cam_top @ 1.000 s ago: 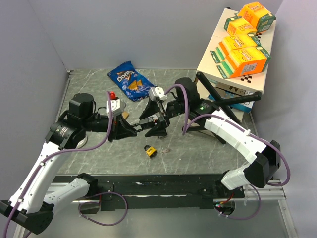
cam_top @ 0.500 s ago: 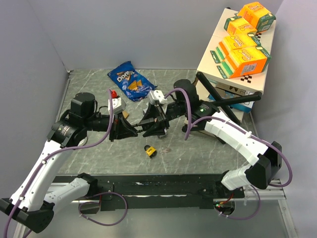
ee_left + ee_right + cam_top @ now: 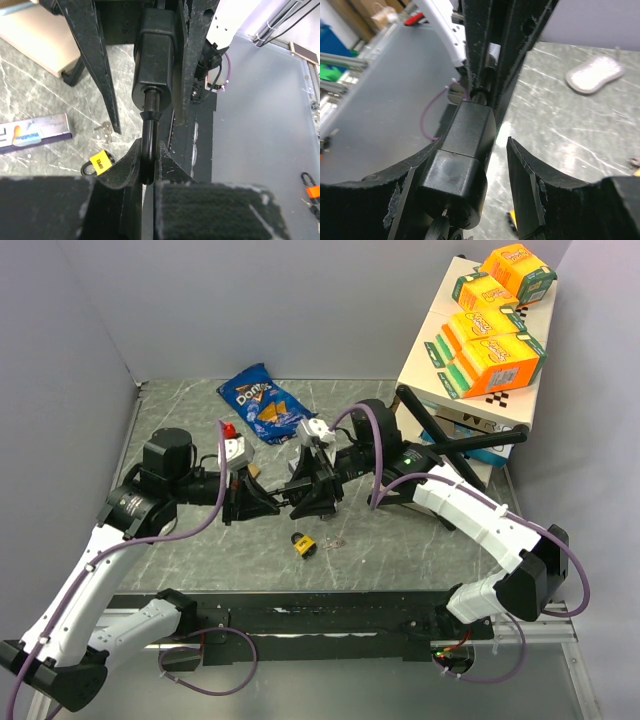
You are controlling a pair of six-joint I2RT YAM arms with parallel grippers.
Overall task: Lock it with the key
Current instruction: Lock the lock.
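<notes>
- Between the left gripper's (image 3: 149, 148) fingers sits a black rod (image 3: 150, 125) — squeezed tight.
- At the rod's far end is a black block (image 3: 156, 55), inside the right gripper (image 3: 311, 497), whose jaws stand apart — one finger touches the block.
- Below both grippers, on the table (image 3: 200, 550), lies a yellow padlock (image 3: 301, 544), with keys (image 3: 331, 541) just beside it.

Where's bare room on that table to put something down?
Bare grey marble tabletop: between the yellow padlock and the right arm's white forearm, and left of the blue Doritos bag. Crowded mid-table, where left gripper and right gripper meet at the black lock.
</notes>
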